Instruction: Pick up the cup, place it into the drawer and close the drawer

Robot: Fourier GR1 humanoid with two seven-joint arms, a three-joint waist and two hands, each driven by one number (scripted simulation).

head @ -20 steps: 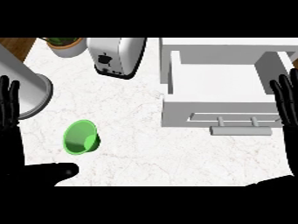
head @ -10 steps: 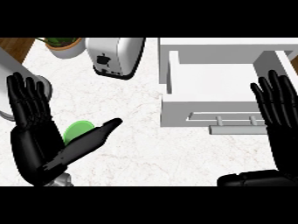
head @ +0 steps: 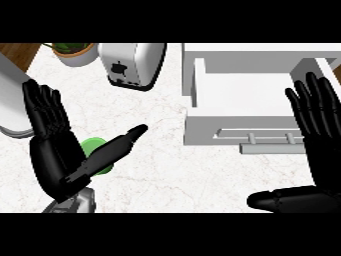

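Note:
A green cup point(head: 94, 146) lies on the white marble counter point(head: 162, 165) at the left, mostly hidden behind my left hand point(head: 55, 155). That hand is open, fingers straight up and thumb stretched out to the right across the cup. The white drawer point(head: 254, 100) stands pulled open at the upper right, its handle point(head: 258, 135) on the front panel facing me. My right hand point(head: 324, 145) is open too, fingers upright in front of the drawer's right end, thumb pointing left along the lower edge.
A silver toaster point(head: 132, 65) stands at the back, left of the drawer. A potted plant point(head: 73, 52) sits in the back left corner. A large grey cylinder point(head: 2, 95) rises at the left edge. Bare counter lies between the hands.
Both hands have shifted slightly inward and up from half a second ago; one second ago they were at the view's outer edges. The left hand now covers more of the cup.

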